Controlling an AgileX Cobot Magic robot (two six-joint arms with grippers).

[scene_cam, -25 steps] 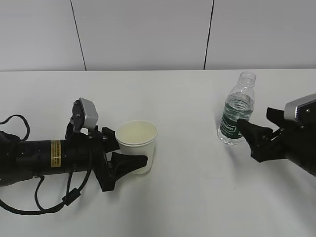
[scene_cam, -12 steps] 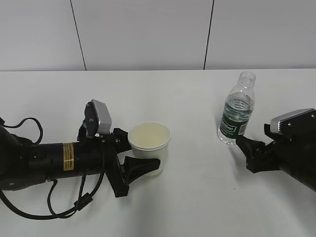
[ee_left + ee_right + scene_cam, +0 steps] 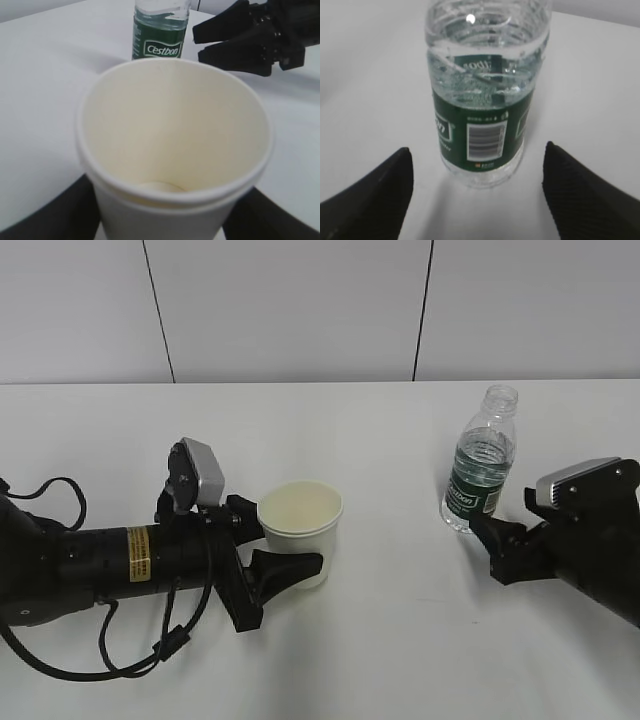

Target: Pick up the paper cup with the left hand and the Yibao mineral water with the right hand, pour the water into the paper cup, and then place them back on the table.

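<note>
Yibao mineral water [image 3: 480, 478] stands capped right of the paper cup [image 3: 299, 530], just ahead of the spread right hand [image 3: 487, 537]. The cup is pinched by the left hand [image 3: 268, 545]. An off-centre closure could tip the bottle.

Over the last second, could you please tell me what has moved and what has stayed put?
The left gripper carried the cream-white paper cup rightward along the white table, towards the bottle. The right gripper, open, moved lower and closer to the clear green-labelled water bottle without taking hold. The bottle stayed upright in place, and the cup stayed between the left fingers.
</note>
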